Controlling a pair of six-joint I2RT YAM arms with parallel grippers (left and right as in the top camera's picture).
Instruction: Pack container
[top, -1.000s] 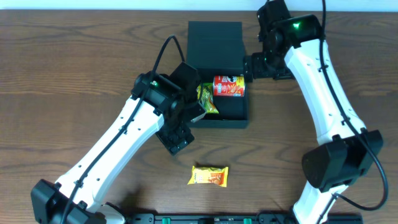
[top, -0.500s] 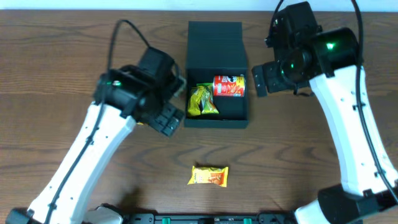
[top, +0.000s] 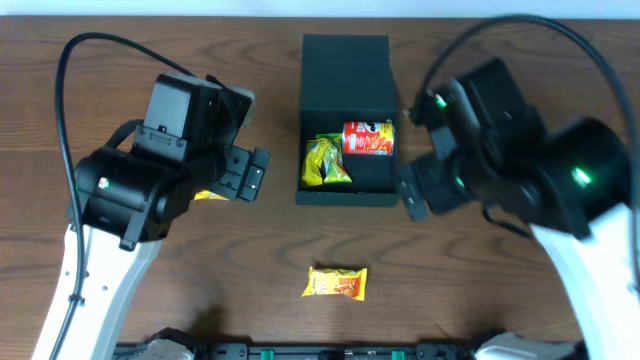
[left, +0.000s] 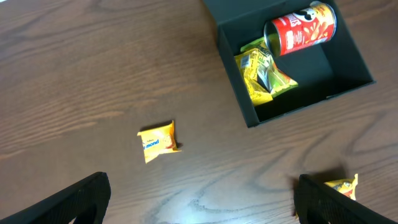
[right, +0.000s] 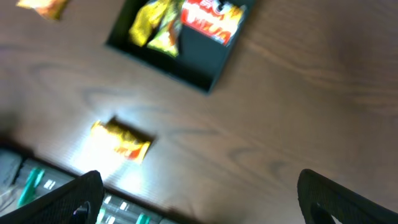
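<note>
The dark teal container (top: 348, 195) sits at table centre with its flap lid (top: 345, 60) open toward the back. Inside lie a red can (top: 368, 138), a yellow packet and a yellow-green packet (top: 325, 162). The left wrist view shows the container (left: 298, 111), can (left: 300, 29) and packets (left: 261, 74). A yellow-orange packet (top: 336, 283) lies in front of the container. My left gripper (left: 202, 202) is open and empty, high over the wood left of the container. My right gripper (right: 199, 199) is open and empty, right of the container (right: 168, 65).
A small yellow packet (left: 158, 142) lies left of the container, mostly hidden under my left arm in the overhead view (top: 208, 195). The yellow-orange packet also shows in the right wrist view (right: 121, 140). A black rail with green parts (top: 330, 352) runs along the front edge.
My left gripper let go of the yellow-green packet in the container and drew back left and upward. My right arm swung from the container's back right to its right front.
</note>
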